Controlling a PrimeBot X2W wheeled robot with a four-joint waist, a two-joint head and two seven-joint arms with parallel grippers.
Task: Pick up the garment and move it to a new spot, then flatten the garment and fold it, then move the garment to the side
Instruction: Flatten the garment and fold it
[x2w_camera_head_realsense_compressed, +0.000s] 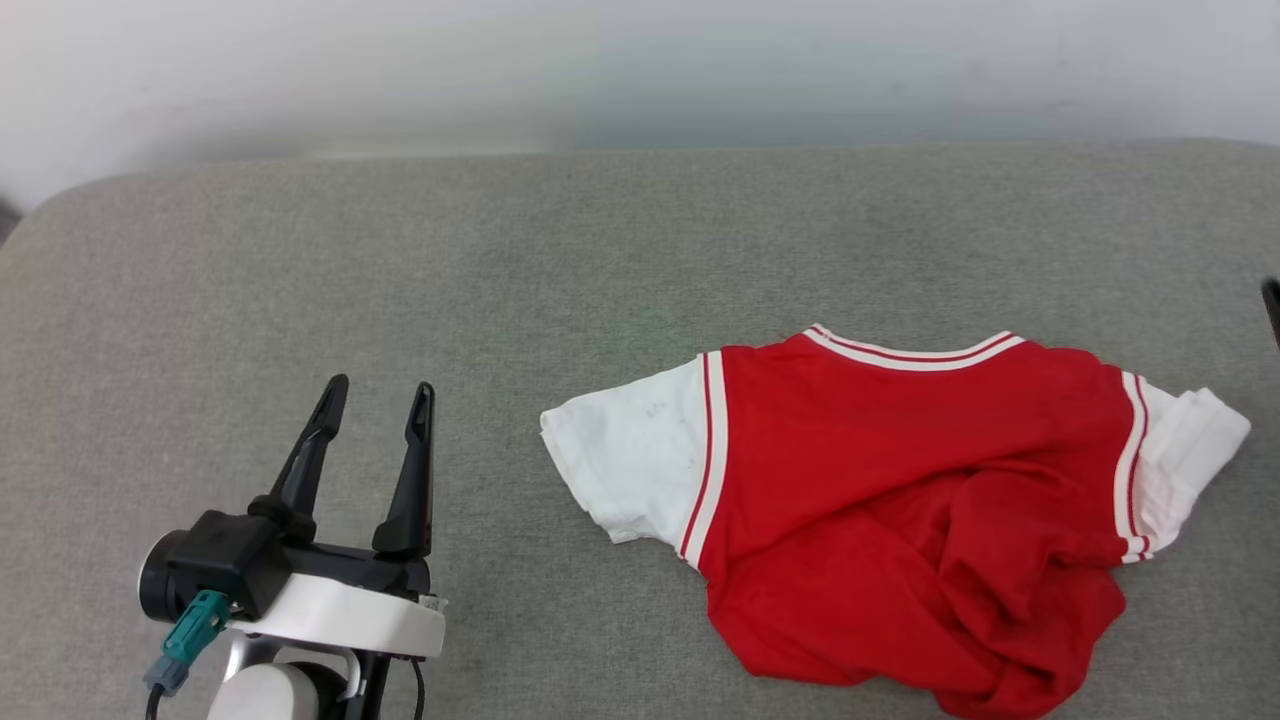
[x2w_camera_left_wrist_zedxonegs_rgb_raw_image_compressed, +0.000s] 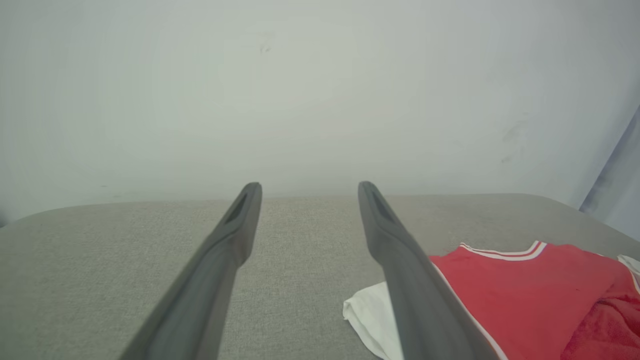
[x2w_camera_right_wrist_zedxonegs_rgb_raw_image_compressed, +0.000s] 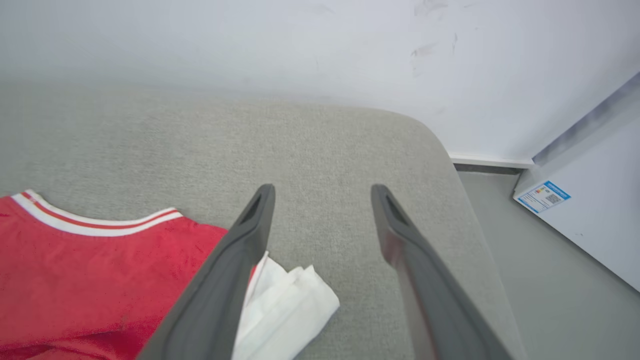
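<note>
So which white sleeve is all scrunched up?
The sleeve on the robot's right, folded over itself; the left sleeve lies spread flat.

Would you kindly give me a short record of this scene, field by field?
garment: red T-shirt, crumpled, lower part bunched
surface: grey upholstered cushion
left hand: open, empty, left of the T-shirt, apart from it
right hand: open, by the folded white sleeve; contact unclear
folding: not yet done

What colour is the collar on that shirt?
The collar is white with a thin red stripe; clearest in head view.
</note>
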